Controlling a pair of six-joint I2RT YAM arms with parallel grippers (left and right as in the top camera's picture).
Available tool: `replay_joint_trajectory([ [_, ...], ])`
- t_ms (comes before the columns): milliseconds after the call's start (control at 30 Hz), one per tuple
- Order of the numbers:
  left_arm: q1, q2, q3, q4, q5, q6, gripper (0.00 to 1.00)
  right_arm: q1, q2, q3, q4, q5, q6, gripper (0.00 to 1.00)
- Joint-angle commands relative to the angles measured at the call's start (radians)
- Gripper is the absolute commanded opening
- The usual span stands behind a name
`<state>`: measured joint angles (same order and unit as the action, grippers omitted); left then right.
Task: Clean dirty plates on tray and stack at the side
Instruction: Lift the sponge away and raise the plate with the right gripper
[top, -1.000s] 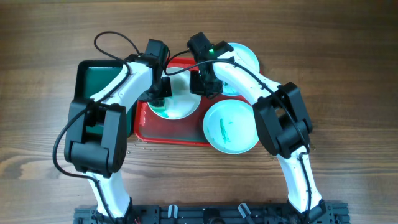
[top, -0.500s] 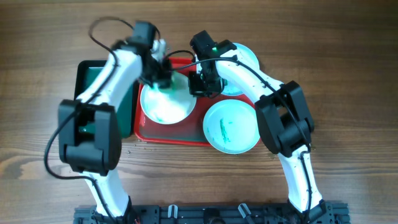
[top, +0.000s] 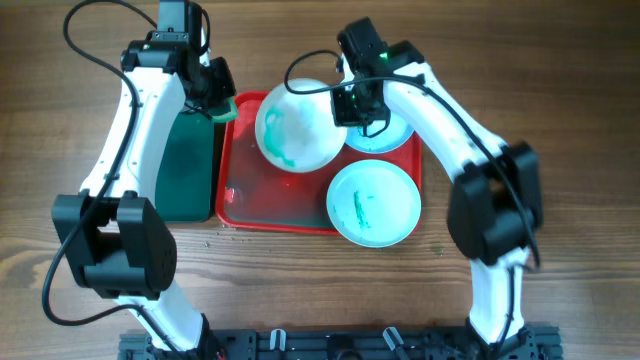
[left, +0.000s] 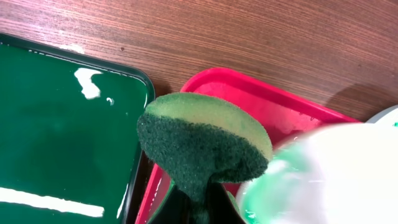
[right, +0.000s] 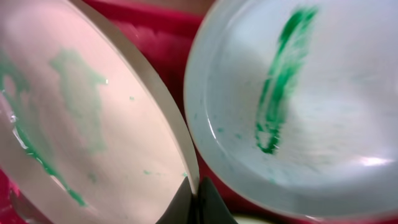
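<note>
The red tray (top: 262, 205) lies mid-table. My right gripper (top: 345, 105) is shut on the rim of the white plate (top: 298, 128) and holds it tilted above the tray; faint teal smears remain on it (right: 81, 124). A pale turquoise plate (top: 385, 135) with a green streak (right: 280, 87) lies on the tray's far right corner. Another turquoise plate (top: 373, 203), smeared, lies at the tray's near right. My left gripper (top: 213, 100) is shut on a green sponge (left: 202, 146) over the tray's far left corner (left: 249, 93).
A dark green tray (top: 185, 160) with white streaks (left: 87, 81) sits against the red tray's left side. Bare wood table surrounds both trays. Arm cables loop above the far side.
My left gripper lifted the sponge off the white plate and drew back to the left. My right gripper raised and tilted the white plate, shifting it right.
</note>
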<state>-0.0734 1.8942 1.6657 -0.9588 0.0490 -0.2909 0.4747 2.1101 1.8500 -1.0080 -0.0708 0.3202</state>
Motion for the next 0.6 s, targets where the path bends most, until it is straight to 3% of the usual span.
replay_joint_trajectory([
  [0, -0.014, -0.015, 0.017, 0.0, -0.013, -0.013, 0.04, 0.101, -0.148, 0.002, -0.026, 0.431, 0.076, 0.04],
  [333, -0.014, -0.015, 0.016, -0.003, -0.013, -0.013, 0.04, 0.378, -0.18, 0.001, -0.212, 1.015, 0.295, 0.04],
  [567, -0.014, -0.015, 0.016, -0.023, -0.013, -0.013, 0.04, 0.526, -0.18, 0.001, -0.224, 1.338, 0.308, 0.04],
])
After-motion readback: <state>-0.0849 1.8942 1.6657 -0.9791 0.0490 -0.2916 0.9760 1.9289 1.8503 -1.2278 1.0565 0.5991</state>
